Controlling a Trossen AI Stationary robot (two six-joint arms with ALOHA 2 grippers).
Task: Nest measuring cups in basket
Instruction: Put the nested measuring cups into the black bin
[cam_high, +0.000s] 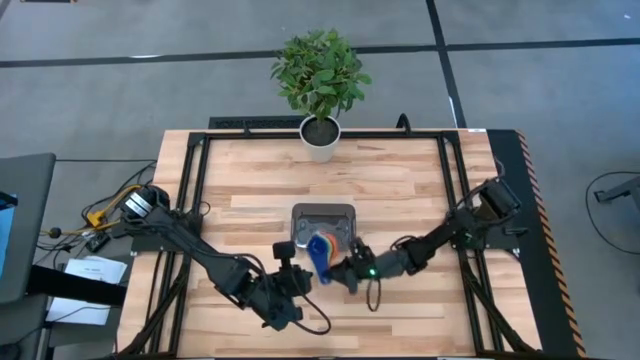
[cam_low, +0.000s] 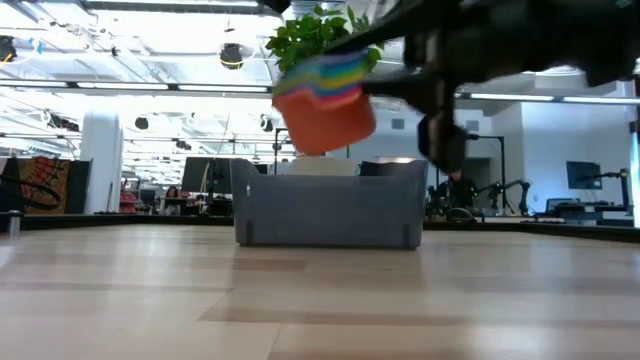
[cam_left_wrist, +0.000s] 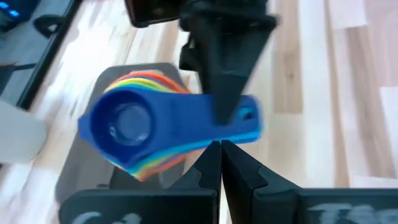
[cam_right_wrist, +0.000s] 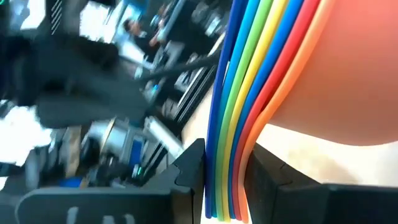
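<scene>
The measuring cups (cam_high: 322, 248) are nested in one stack, dark blue on top and red at the bottom. In the low view the stack (cam_low: 325, 98) hangs tilted in the air above the grey basket (cam_low: 330, 205). From above it sits over the near rim of the basket (cam_high: 322, 215). My right gripper (cam_high: 346, 268) is shut on the stacked handles. My left gripper (cam_high: 284, 252) is shut and hovers beside the stack on the left; in its wrist view its shut tips (cam_left_wrist: 221, 152) point at the handles from above. My right gripper (cam_right_wrist: 227, 180) pinches the stacked flat handles (cam_right_wrist: 227, 124) near their free end, one finger (cam_left_wrist: 227, 93) on the dark blue top handle, the other under the red one. It comes from the table's right-near side, about level. The stack is lifted clear, bowls (cam_right_wrist: 336, 74) tilted out beyond the fingers.
A white pot with a green plant (cam_high: 320, 130) stands at the table's far edge, behind the basket. Black frame rails (cam_high: 190, 200) run along the table's left and right sides. Bare wood (cam_low: 320, 300) lies near of the basket.
</scene>
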